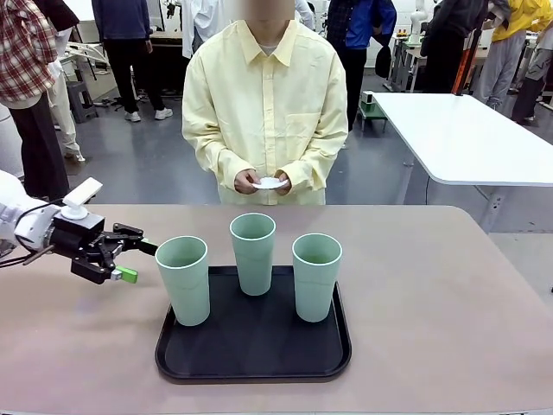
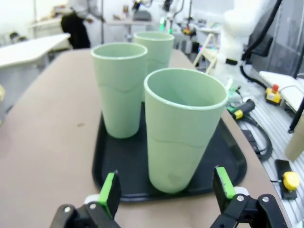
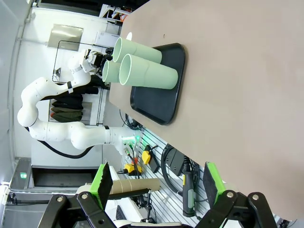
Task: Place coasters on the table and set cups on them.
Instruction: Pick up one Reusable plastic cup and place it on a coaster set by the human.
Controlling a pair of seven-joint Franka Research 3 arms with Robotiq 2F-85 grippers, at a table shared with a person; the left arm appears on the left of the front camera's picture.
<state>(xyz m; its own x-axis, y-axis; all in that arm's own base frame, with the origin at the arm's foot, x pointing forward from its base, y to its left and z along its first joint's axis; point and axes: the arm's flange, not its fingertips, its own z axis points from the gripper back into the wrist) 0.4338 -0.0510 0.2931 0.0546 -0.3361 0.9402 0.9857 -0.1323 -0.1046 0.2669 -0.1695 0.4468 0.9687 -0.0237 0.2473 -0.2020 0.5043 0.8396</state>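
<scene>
Cups (image 1: 253, 255): three, upright on black tray (image 1: 253, 356); coasters (image 1: 270, 182) not yet on table (image 1: 432, 294), held in the person's hands (image 1: 245, 181). Left gripper (image 1: 138, 261): jaws apart, empty, just beside leftmost cup (image 1: 184, 281). Your step, likely: move on to that cup, then close on it.

Right pincer (image 3: 156, 179): jaws spread wide, green pads well apart, nothing between them. View is rolled sideways. Beige-pink worktop (image 3: 247, 85) carries a black tray (image 3: 164, 107) near one edge. Three mint-green cups (image 3: 147, 76) stand close together on the tray. White left arm (image 3: 52, 128) sits beyond the cups.
</scene>
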